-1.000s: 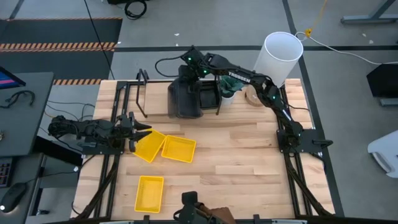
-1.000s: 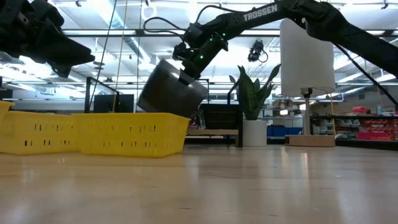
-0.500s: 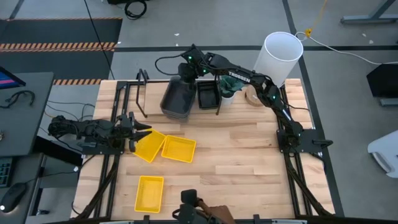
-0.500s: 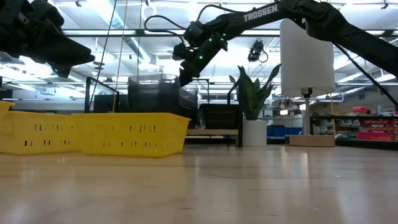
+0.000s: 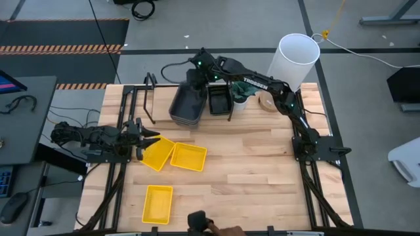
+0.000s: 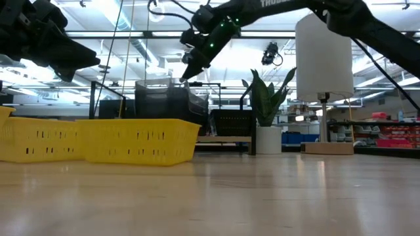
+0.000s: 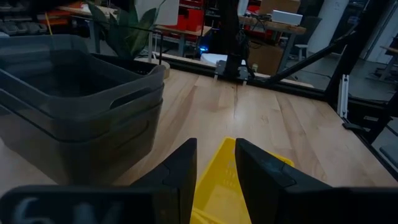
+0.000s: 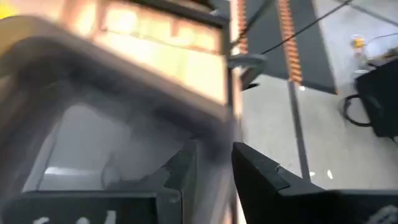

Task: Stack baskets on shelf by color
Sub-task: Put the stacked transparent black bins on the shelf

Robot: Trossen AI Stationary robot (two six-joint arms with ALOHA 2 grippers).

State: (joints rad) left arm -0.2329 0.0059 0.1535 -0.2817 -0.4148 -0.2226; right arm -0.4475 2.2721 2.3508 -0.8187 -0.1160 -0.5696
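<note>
Right gripper (image 5: 192, 73) released above grey basket stack (image 5: 186, 105) on shelf (image 5: 149, 98) | left gripper (image 5: 146, 139) empty above yellow basket (image 5: 157, 153) | risk: retreating fingers snag stack rim.

Tall white cylinder (image 5: 298, 59) at far right corner of wooden table (image 5: 256, 164). Small potted plant (image 5: 240, 94) just left of it, leaves green; round wooden disc (image 5: 267, 101) between them. Grey floor beyond, orange-striped tape (image 5: 62, 48) far left.

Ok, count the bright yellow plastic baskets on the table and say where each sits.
3. One yellow basket lies by the left gripper, its rim below that gripper's fingers. A second touches it on its right. The third lies apart, near the table's front edge. None looks hidden.
</note>
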